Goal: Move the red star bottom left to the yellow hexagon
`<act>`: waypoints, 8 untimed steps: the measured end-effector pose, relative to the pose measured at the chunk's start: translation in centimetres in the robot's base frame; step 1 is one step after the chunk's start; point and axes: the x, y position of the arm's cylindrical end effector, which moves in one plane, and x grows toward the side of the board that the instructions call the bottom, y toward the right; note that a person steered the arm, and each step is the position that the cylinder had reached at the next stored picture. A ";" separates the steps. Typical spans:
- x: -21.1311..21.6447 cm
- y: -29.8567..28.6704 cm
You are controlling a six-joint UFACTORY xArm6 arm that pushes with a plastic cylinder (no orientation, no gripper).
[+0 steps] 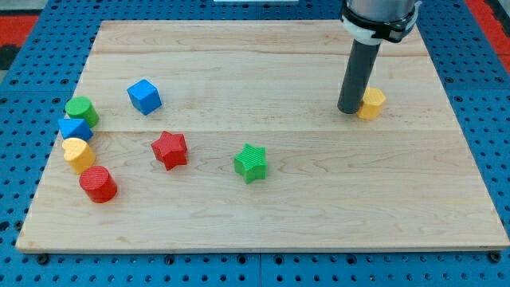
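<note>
My tip (349, 110) beside yellow hexagon (371, 104)

Dark cyl. rod (355, 76), white collar up top.

Open desk (319, 207) was left between the red star (170, 149) and the yellow hexagon (371, 104) at its two o'clock; only the green star (252, 163) stood near that lane, at four o'clock.

Pale wooden board (263, 215) carries eight blocks; green cylinder (81, 111), blue block (75, 128), yellow block (78, 154), red cylinder (98, 184) cluster at the view's left; blue cube (144, 96), red star (170, 149), green star (252, 163) sit mid-board; yellow hexagon (371, 103) sits at the upper right.
</note>
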 end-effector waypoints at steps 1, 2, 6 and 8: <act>0.0 -0.2; 0.3 -0.7; 5.5 -6.3; 6.5 -2.9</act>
